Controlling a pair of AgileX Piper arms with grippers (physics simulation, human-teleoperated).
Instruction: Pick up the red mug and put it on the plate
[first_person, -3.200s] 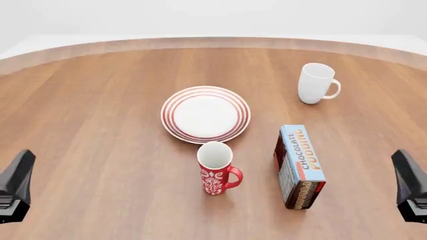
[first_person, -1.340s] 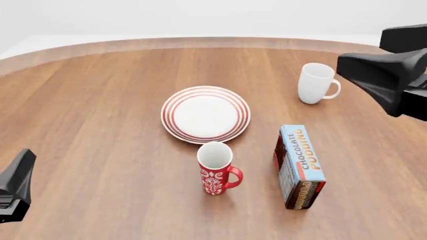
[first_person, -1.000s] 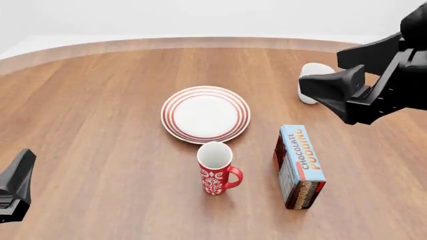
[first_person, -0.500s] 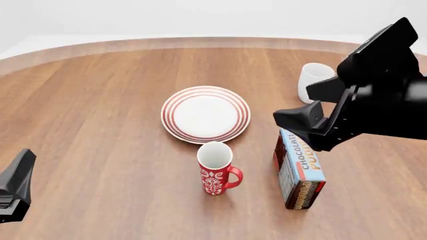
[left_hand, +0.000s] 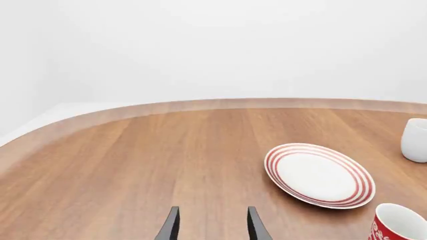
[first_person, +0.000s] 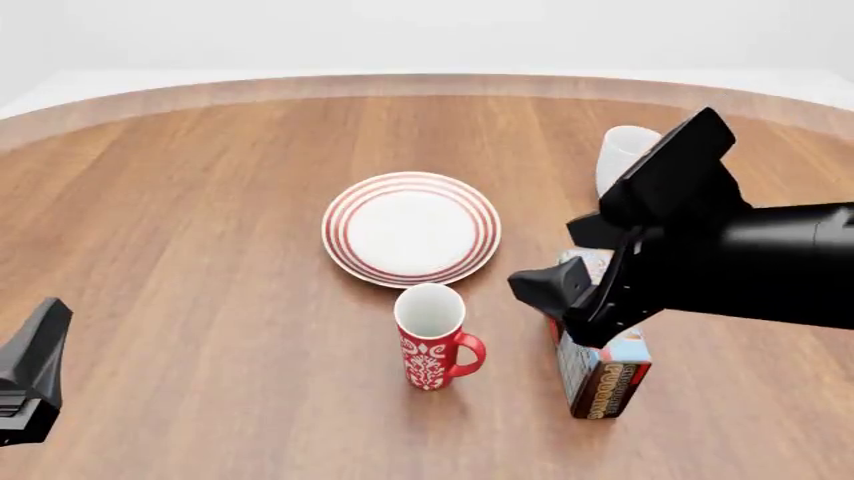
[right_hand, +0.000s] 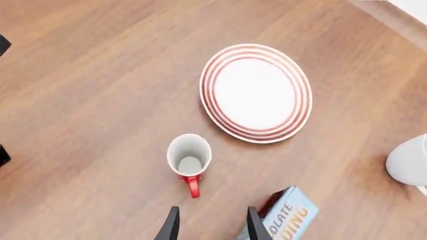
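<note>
The red mug stands upright on the table just in front of the plate, with its handle pointing right. My right gripper is open and empty. It hovers above the table to the right of the red mug, over the pudding box. In the right wrist view the red mug and the plate lie ahead of the open right gripper. My left gripper sits at the front left, open and empty, far from the red mug and the plate.
A chocolate pudding box lies right of the red mug, partly under the right arm. A plain white mug stands at the back right, partly hidden by that arm. The table's curved far edge runs across the back.
</note>
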